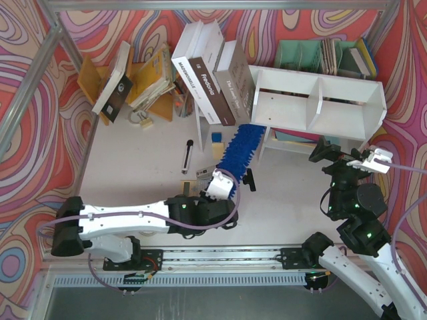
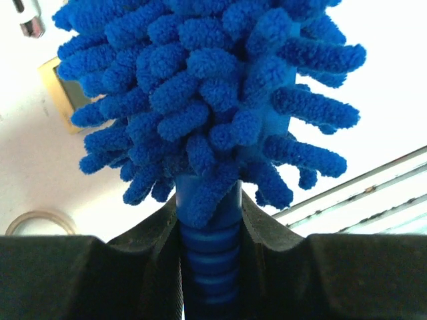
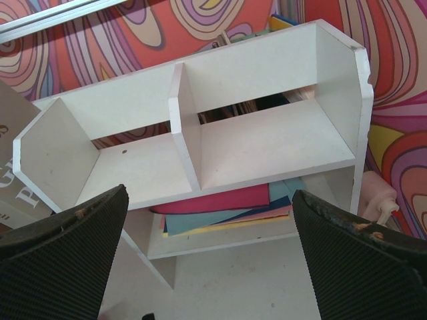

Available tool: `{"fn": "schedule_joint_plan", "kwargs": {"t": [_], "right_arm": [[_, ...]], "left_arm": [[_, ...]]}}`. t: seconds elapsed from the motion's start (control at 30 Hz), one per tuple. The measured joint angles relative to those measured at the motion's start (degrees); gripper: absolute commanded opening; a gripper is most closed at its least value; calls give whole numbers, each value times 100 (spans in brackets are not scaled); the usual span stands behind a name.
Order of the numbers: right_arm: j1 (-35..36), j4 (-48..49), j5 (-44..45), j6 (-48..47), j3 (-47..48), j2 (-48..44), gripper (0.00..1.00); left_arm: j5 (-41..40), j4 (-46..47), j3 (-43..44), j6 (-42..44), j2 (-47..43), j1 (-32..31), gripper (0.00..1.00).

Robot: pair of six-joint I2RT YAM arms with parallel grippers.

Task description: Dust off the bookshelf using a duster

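The white bookshelf (image 1: 320,100) stands at the back right, with two empty compartments split by a divider. It fills the right wrist view (image 3: 267,140). The blue duster (image 1: 239,148) lies slanted, its fluffy head reaching toward the shelf's left leg. My left gripper (image 1: 225,190) is shut on the duster's ribbed handle. In the left wrist view the gripper (image 2: 208,207) clamps the handle below the noodle head (image 2: 213,87). My right gripper (image 1: 323,155) is open and empty in front of the shelf's right half. Its fingers (image 3: 73,253) are spread wide.
Large books (image 1: 210,73) lean against the shelf's left end. An orange wooden rack (image 1: 143,80) with books is at the back left, a teal organiser (image 1: 313,57) behind the shelf. Coloured sheets (image 3: 227,207) lie under the shelf. A black pen (image 1: 188,157) lies on the table.
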Motion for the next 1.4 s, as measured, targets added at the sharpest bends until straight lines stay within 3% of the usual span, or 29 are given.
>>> {"fn": "schedule_joint_plan", "kwargs": {"t": [0.23, 0.47, 0.67, 0.87, 1.07, 1.2, 1.4], "right_arm": [[0, -4, -2, 0, 0, -122, 99], [0, -4, -15, 0, 0, -107, 99], [0, -4, -26, 0, 0, -105, 99], [0, -4, -52, 4, 0, -70, 99], [0, -7, -66, 17, 0, -59, 99], [0, -7, -68, 17, 0, -57, 99], [0, -9, -68, 20, 0, -57, 99]], "left_arm": [[44, 345, 402, 166, 581, 114, 0], [-114, 361, 361, 177, 479, 114, 0], [-304, 96, -166, 105, -516, 37, 0], [-529, -750, -732, -389, -1738, 44, 0], [-721, -1530, -992, -968, -2400, 79, 0], [-704, -1497, -1073, -997, -2354, 79, 0], [-658, -1086, -1126, -1099, -1589, 197, 0]]}}
